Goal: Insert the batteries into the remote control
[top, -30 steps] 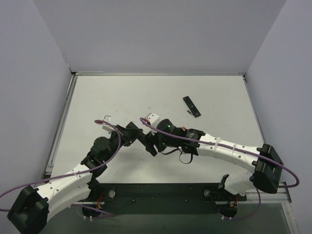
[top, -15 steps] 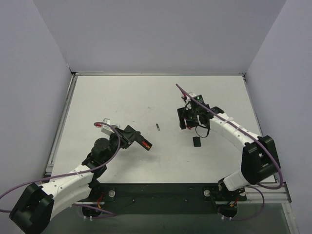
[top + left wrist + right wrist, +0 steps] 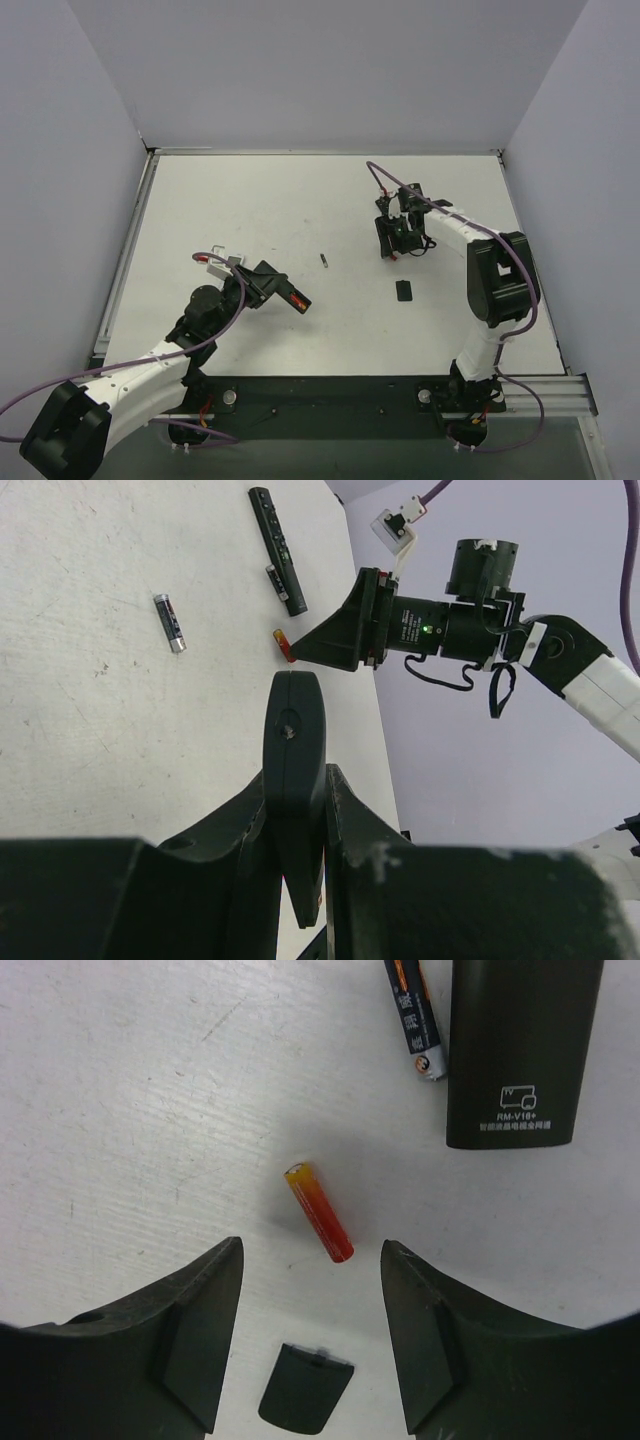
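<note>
My left gripper (image 3: 276,288) (image 3: 298,785) is shut on a black remote control (image 3: 292,730), held above the table with a red cell showing in its open end (image 3: 298,303). A second black remote (image 3: 520,1050) (image 3: 277,548) lies face up at the right, with a dark grey battery (image 3: 414,1015) beside it. A red battery (image 3: 319,1211) (image 3: 283,643) lies on the table just ahead of my open right gripper (image 3: 310,1260) (image 3: 392,245), whose fingers stand to either side of its near end without touching it. Another grey battery (image 3: 324,260) (image 3: 171,622) lies alone mid-table.
A small black battery cover (image 3: 403,291) (image 3: 305,1388) lies on the table just near side of the right gripper. Grey walls enclose the white table (image 3: 250,200) at the back and both sides.
The right arm has swung from beside the left gripper out to the far right, over the lying remote and red battery. The cover and the mid-table grey battery now show. The left gripper barely moved.
</note>
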Tool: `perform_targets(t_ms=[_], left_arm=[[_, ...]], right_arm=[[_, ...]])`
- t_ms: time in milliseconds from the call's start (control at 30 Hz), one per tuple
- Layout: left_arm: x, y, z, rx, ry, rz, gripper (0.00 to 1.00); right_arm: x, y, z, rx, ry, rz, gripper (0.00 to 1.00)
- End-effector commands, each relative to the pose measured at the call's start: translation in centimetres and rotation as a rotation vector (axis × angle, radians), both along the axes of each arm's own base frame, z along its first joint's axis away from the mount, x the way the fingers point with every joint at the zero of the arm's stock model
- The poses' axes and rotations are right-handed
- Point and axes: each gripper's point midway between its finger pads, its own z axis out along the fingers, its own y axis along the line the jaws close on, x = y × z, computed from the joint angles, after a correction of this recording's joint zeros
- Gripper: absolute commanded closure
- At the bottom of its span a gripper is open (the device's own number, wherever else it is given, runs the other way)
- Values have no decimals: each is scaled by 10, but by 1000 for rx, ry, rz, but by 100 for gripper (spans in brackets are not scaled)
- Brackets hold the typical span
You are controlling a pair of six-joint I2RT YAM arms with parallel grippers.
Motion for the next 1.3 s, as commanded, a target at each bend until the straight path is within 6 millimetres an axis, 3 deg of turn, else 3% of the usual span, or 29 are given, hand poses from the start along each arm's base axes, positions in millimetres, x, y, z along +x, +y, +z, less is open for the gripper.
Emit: perform_targets(t_ms=[0, 233, 333, 633, 833, 1267], left_arm=[[0, -2, 23, -50, -64, -17, 100], [0, -2, 21, -50, -56, -20, 100], [0, -2, 22, -53, -54, -19, 100], [1, -2, 21, -52, -49, -18, 100], [2, -3, 22, -52, -49, -24, 100], [2, -5, 22, -58, -46, -31, 100]], right_arm=[[4, 2, -1, -7, 32, 81, 48], [1, 0, -16, -27, 111, 121, 55], [-2, -2, -19, -32, 128, 124, 62], [-14, -17, -24, -106, 150, 117, 66], [-18, -16, -26, -115, 160, 138, 75], [-32, -16, -27, -172, 182, 162, 76]])
